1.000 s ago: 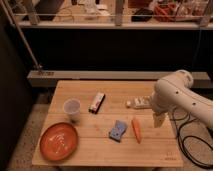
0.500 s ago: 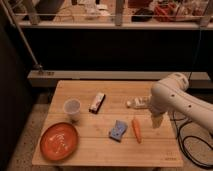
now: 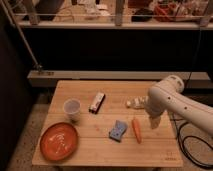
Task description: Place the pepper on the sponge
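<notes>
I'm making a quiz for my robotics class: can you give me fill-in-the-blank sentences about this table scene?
1. Seen from the camera, the pepper lies just ____ of the sponge.
2. The plate near the cup is ____ in colour.
3. The open end effector hovers beyond the pepper, holding ____.
Missing: right, orange, nothing.

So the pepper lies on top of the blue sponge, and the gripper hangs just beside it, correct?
Not quite. The camera view shows the pepper on the table beside the blue sponge, not on top of it. The gripper does hang just beside it.
</notes>
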`<state>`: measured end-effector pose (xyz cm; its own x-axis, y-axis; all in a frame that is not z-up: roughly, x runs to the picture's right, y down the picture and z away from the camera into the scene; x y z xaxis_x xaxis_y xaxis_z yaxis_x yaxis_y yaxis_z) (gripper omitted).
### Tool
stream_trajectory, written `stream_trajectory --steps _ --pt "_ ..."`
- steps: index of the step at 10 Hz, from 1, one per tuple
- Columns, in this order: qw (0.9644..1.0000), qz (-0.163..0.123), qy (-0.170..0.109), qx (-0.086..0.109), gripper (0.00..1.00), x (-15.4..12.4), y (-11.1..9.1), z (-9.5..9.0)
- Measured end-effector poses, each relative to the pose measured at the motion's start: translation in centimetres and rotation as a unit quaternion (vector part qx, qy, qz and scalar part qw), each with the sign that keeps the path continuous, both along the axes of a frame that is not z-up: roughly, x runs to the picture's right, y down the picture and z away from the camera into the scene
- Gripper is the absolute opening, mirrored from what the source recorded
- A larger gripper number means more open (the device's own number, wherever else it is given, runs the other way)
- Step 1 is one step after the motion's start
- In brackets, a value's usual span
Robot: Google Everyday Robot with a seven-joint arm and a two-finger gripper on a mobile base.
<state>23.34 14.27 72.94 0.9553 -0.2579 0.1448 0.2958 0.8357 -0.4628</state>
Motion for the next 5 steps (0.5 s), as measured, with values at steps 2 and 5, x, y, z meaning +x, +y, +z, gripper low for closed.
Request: stream_trajectory --steps 2,5 --pt "0.9999 -0.010 -0.005 0.001 0.80 -0.3 0.4 0.6" --pt "0.9997 -0.022 -0.013 0.002 0.80 -0.8 0.8 1.4"
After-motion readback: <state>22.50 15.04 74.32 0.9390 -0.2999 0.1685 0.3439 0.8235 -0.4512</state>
